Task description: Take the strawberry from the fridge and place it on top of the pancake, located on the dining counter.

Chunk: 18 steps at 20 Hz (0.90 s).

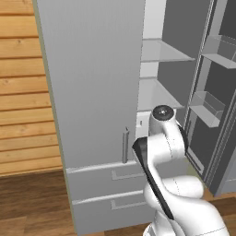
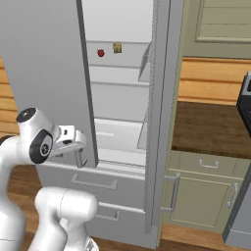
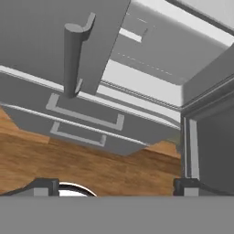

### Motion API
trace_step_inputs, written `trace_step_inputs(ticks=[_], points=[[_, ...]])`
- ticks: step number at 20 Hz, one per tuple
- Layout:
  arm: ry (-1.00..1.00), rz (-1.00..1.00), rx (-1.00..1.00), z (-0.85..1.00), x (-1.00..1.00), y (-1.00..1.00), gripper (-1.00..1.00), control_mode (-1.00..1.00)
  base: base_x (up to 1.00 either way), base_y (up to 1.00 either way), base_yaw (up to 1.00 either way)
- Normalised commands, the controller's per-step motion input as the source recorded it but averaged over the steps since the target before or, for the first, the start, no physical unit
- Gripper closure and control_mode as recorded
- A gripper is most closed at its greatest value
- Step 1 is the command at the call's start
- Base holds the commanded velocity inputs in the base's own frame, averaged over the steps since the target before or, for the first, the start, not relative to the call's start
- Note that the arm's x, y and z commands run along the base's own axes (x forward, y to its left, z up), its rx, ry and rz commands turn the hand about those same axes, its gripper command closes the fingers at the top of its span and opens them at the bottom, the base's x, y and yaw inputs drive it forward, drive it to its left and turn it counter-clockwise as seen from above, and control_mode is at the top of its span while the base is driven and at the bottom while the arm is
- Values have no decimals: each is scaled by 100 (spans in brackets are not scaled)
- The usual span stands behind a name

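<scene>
The tall grey French-door fridge (image 2: 49, 73) stands with its right door (image 2: 164, 122) swung wide and its left door shut, white inner shelves bared between them. Two grey lower drawers (image 3: 87, 121) with projecting bar handles lie below and ahead of the gripper, over a brown wooden floor (image 3: 91, 169).

The white Franka arm (image 1: 170, 184) rises from the base, folds at a dark-trimmed elbow and reaches forward at about the height of the shut door's lower edge. Its wrist turns the hand toward the fridge opening. The gripper (image 2: 73, 142) hangs near the top of the shut door's vertical bar handle (image 3: 73, 59), not touching it. In the hand view the two dark fingertips (image 3: 43, 187) sit far apart at either side, jaws spread, with nothing between them.

The tiny red strawberry (image 2: 101, 53) rests on an upper white shelf (image 2: 117, 63), well above the gripper and somewhat to its right. A small yellowish-olive item (image 2: 117, 47) sits just beside the berry on the same shelf.
</scene>
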Motion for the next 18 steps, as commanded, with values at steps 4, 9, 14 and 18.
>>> trace_step_inputs(ticks=[4, 9, 14, 18], points=[[-11, -2, 28, 0, 62, 46, -100, -100, 0, 0, 0], [0, -3, 20, 0, 80, 1, -100, -100, 0, 0, 0], [1, -12, 12, 0, 69, 44, -100, -100, 0, 0, 0], [12, -12, 3, -10, 54, 35, -100, -100, 0, 0, 0]])
